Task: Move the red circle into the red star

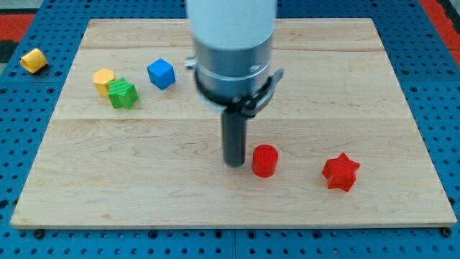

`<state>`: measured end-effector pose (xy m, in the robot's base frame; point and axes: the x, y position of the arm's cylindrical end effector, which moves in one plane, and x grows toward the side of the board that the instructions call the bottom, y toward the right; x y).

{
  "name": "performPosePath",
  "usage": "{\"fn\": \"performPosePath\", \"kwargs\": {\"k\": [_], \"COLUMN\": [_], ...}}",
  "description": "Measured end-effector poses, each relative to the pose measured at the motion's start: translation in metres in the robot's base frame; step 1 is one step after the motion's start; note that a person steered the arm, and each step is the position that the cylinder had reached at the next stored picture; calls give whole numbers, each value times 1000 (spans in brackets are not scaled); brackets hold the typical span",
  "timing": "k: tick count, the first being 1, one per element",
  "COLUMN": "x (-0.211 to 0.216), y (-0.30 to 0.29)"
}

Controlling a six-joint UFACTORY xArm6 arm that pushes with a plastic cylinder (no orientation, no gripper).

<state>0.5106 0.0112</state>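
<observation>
Six blocks are in view, five on the wooden board [215,198] and one off it. Farthest left, a yellow block [32,60] lies off the board on the blue pegboard [21,129], beyond the board's far left corner; its shape is hard to make out. Next, on the board's far left part, an orange block [103,78] sits touching or just beside a green star [123,93], the star being slightly nearer and to the right. Right of that pair, and apart from it, stands a blue cube [161,73].

At mid-board the arm [231,50] comes down from above as a wide white and grey body, narrowing to the dark rod. My tip [235,164] rests on the board just left of the red circle [264,160]. Tip and circle do not touch; the gap is very slight. The rod carries no hand, so nothing is spread, pressed or pinched.

The red circle stands upright in the board's near half, a little right of centre. The red star [341,173] lies further right and marginally nearer, clearly apart from the circle with bare wood between them. Tip, circle and star stand roughly in one line running left to right.
</observation>
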Motion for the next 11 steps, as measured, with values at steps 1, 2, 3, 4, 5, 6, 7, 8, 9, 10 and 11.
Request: {"fn": "performPosePath", "kwargs": {"k": [1,2,3,4,5,6,7,8,9,10,11], "x": [-7,11,8,27,58,55,62,74,75,75,75], "y": [32,56,20,-25,8,74,73,21,16,16,15]}}
